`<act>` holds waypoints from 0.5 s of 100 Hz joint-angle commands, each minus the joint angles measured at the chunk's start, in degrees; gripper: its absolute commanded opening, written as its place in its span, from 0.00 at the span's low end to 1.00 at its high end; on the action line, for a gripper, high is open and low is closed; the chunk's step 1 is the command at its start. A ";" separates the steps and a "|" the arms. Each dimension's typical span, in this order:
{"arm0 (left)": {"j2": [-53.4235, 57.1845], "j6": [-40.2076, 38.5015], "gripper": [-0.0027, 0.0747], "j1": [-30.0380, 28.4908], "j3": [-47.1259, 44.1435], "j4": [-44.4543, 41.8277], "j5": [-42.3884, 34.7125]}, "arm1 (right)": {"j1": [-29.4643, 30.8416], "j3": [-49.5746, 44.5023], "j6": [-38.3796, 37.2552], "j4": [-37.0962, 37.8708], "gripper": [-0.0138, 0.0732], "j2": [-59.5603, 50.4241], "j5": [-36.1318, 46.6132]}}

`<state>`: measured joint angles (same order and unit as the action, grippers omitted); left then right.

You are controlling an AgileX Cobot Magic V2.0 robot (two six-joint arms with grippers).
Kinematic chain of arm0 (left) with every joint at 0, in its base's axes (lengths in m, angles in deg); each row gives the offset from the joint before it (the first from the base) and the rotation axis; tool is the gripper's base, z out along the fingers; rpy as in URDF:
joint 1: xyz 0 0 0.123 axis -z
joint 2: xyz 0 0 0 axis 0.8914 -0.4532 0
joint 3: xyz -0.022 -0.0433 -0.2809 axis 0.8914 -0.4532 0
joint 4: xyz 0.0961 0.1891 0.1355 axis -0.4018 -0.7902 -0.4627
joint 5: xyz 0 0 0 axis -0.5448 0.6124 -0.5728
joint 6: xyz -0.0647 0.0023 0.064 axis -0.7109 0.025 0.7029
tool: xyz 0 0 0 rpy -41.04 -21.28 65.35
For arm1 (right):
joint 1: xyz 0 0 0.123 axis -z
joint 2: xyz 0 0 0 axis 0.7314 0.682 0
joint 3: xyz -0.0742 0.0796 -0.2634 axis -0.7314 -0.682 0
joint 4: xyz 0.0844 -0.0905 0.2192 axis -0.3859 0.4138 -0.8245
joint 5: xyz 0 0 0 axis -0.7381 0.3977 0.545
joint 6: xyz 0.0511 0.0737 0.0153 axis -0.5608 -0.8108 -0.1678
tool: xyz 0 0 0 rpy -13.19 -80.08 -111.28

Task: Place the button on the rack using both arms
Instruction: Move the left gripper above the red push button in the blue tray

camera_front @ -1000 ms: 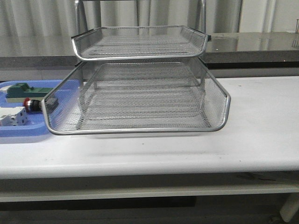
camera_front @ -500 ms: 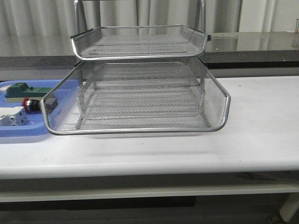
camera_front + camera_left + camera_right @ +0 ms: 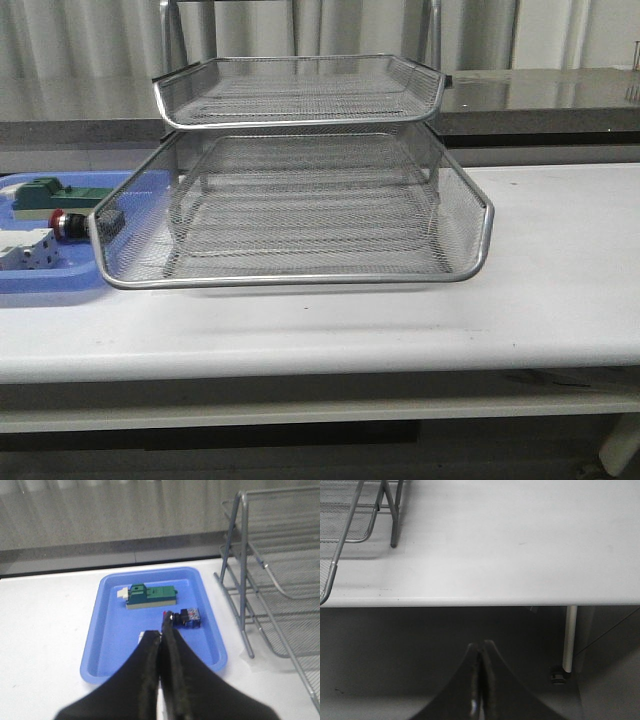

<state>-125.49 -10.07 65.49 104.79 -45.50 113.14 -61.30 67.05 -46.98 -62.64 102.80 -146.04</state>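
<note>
Nearest to us in the left wrist view, our left gripper point(image 3: 161, 645) has its fingers pressed together, holding nothing, and hangs over the near end of the blue tray point(image 3: 112, 630); our right gripper point(image 3: 480, 667) is likewise closed and empty, hanging off the front edge of the table point(image 3: 520, 540), well apart from everything. Just past the left fingertips, at about one o'clock from them in that view, the button point(image 3: 184, 618) lies on its side on the tray floor. In the front view it point(image 3: 70, 224) sits at nine o'clock from the rack point(image 3: 290, 200), just beside the lower basket's left wall, between the white breaker point(image 3: 25, 250) and the green block point(image 3: 50, 195). Its long axis runs level, roughly across the tray: red head toward the tray's middle, blue rear block toward the rack. We judge the step in hand to be the left arm's reach for it, already begun. To do it well we should spread the fingers first, descend with them set across the long axis, and close on the black-and-silver body, keeping clear of the tray's wall and the breaker. The rack's baskets are bare.
</note>
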 commanded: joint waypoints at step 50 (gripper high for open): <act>-37.39 8.15 0.01 0.31 31.07 -2.62 17.75 | 0.29 1.85 0.12 1.64 0.08 0.30 3.17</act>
<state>-161.77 -5.29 65.49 132.21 -47.80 132.17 -61.30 67.05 -46.98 -62.64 102.80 -146.13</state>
